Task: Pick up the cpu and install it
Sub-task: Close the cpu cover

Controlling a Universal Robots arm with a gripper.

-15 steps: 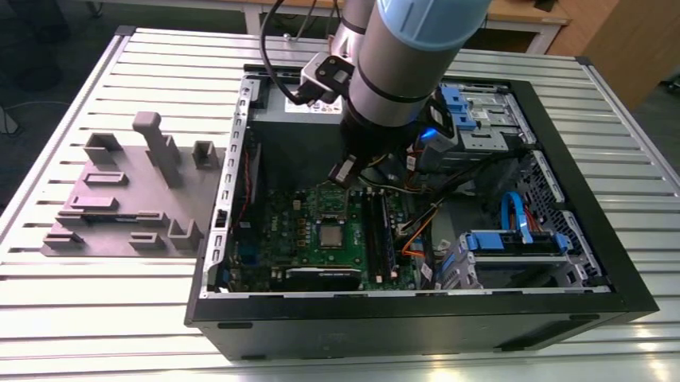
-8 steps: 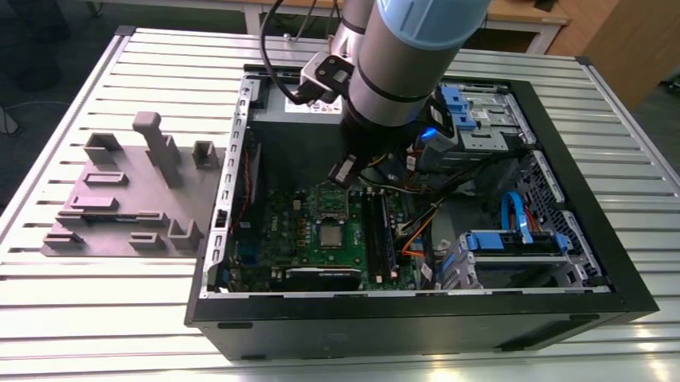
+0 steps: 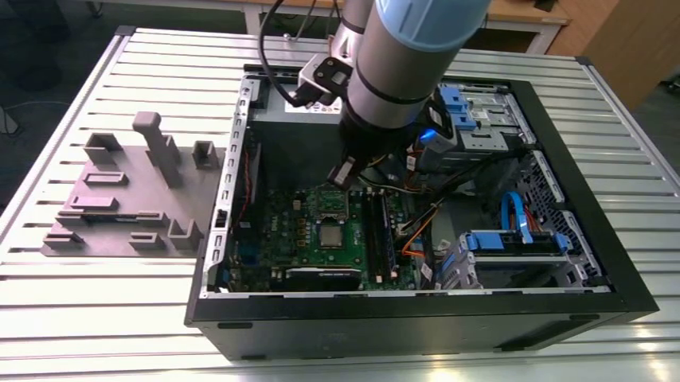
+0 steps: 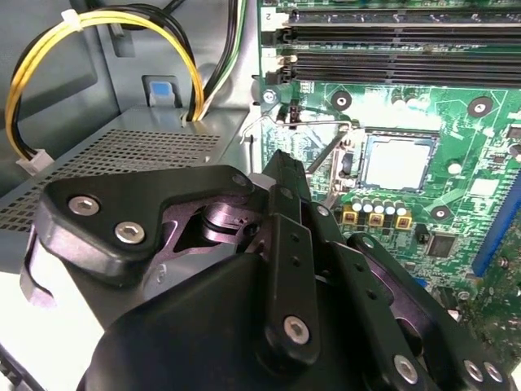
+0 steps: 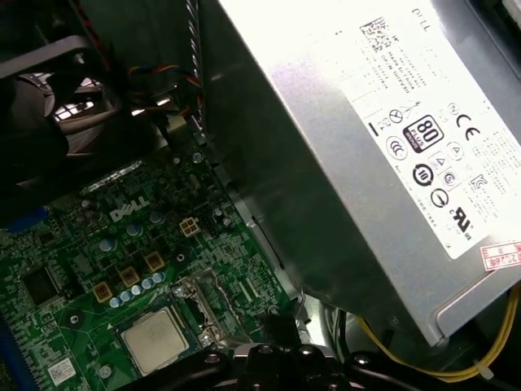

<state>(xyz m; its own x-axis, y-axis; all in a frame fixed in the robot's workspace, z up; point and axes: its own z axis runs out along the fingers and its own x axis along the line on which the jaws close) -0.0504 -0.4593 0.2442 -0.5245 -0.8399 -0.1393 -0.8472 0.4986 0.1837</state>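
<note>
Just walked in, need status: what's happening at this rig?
The robot arm reaches into the open PC case. Its gripper hangs over the motherboard, near the socket. The cpu lies in that socket; the gripper is not touching it. The grey tray sits outside, on the exterior view's left.

Ribbed metal worktop [image 3: 127, 310], open computer case [image 3: 595, 306] on it, grey plastic tray [image 3: 117, 203] beside the case
</note>
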